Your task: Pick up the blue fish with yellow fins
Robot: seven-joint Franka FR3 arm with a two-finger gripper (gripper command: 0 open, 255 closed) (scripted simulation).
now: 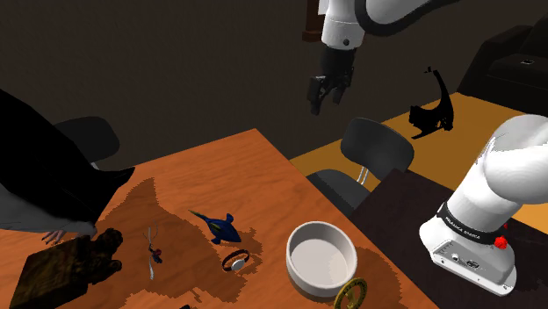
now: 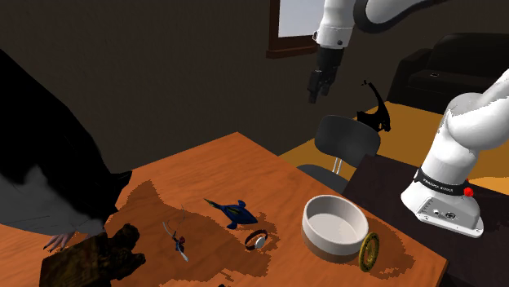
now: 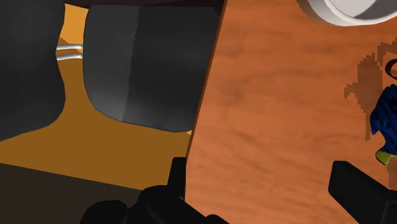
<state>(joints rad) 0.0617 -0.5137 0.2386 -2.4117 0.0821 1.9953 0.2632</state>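
Observation:
The blue fish [image 1: 218, 226] with a yellow fin lies on the wooden table [image 1: 219, 167], between a small thin toy and a white bowl. In the second exterior view the blue fish [image 2: 235, 212] sits near the table's middle. My gripper [image 1: 327, 101] hangs high above the table's far edge, well away from the fish, open and holding nothing. It points down in the second exterior view too [image 2: 315, 91]. In the wrist view the gripper [image 3: 264, 191] looks down at the table edge, and the fish [image 3: 387, 118] lies far off beside the right finger.
A white bowl [image 1: 321, 255] stands near the fish, with a bracelet [image 1: 235, 259] and a gold disc [image 1: 351, 294] close by. A dark chair [image 1: 378, 145] stands beyond the table edge under the gripper. A dark boxy object [image 1: 66, 268] lies at the shoulder view's lower left.

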